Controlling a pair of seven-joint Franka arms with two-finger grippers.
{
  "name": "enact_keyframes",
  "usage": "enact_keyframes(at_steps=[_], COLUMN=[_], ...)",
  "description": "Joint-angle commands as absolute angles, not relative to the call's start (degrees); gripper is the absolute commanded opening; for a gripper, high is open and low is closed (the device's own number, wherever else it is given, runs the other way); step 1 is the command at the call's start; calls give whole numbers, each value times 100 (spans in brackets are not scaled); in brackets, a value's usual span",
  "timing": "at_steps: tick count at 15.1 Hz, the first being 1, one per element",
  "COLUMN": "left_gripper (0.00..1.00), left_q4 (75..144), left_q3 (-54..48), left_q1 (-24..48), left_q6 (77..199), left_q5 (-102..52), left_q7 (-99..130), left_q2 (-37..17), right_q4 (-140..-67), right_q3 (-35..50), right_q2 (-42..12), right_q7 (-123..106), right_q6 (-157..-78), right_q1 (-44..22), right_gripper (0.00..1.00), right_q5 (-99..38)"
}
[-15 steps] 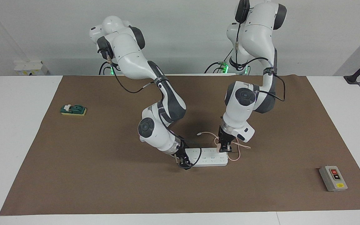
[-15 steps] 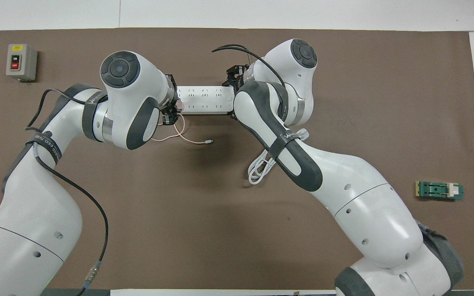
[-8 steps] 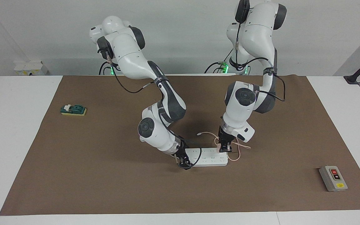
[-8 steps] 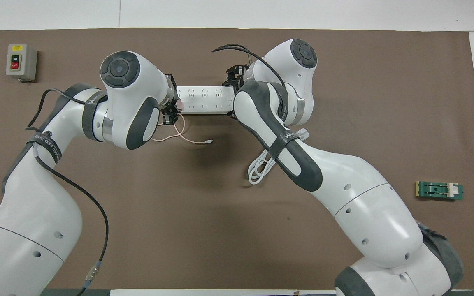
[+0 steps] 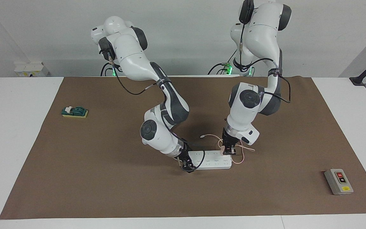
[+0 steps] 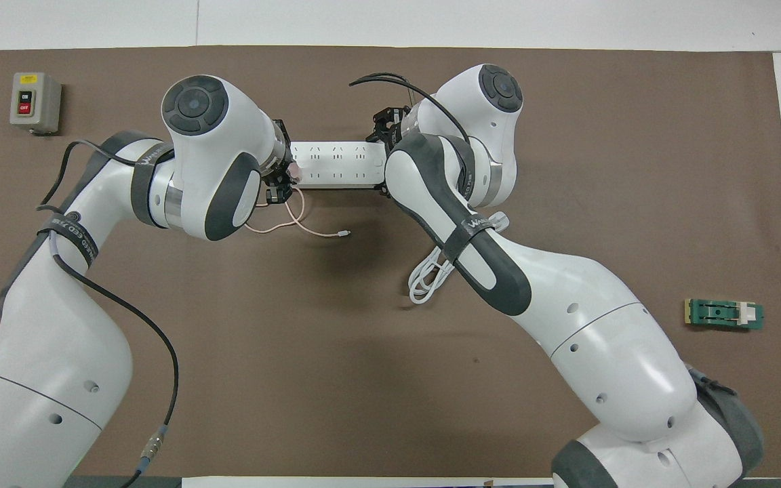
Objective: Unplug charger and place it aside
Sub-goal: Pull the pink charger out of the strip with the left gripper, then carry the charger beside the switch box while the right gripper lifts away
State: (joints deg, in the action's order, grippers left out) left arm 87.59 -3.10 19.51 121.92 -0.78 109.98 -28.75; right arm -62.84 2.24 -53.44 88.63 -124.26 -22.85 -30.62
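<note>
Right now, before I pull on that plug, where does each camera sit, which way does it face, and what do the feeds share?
Facing view: high across the table, looking back at the robots; most of both arms shows, the left gripper at the charger, the right gripper at the power strip.
Overhead view: above the robots' end, looking forward and steeply down; arms enter from the bottom.
Shared: strip, pink cable, grey switch box, green block, mirrored half a turn.
</note>
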Motion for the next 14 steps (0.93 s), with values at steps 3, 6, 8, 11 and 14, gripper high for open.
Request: enact_keyframes(at_steps=[3,6,8,11,14], left_gripper=[0,0,0,0,0], left_q4=[8587,8631,8640,8587,8587], left_q3=[-290,-290,-290,-290,-290], left_q1=[1382,653,239,-463,-1132], left_q6=[11200,10321,9986,9433,9211], left_q5=[-9,-53,-62,-62,-62], left_q7=[10111,8452,7580,6228,5012], left_q2=[-2243,-1899,-1793,-1566,-1310], right_q4=[-5977,-5968,-5968,-6265,-6521], right_q3=[158,158,158,115,27], right_q2=[-5607,-5573,-5380,-4828,-4317], right_q7=[8763,8780,8798,8789,8754], right_q6=[-12727,-12683,-12630,-12569,-12140], right_q1=[-2268,-2268,-2267,-2180,-2110], right_gripper=[67,98,100,100,100], right_q5=[-3094,-3102,-3103,-3041,-2918])
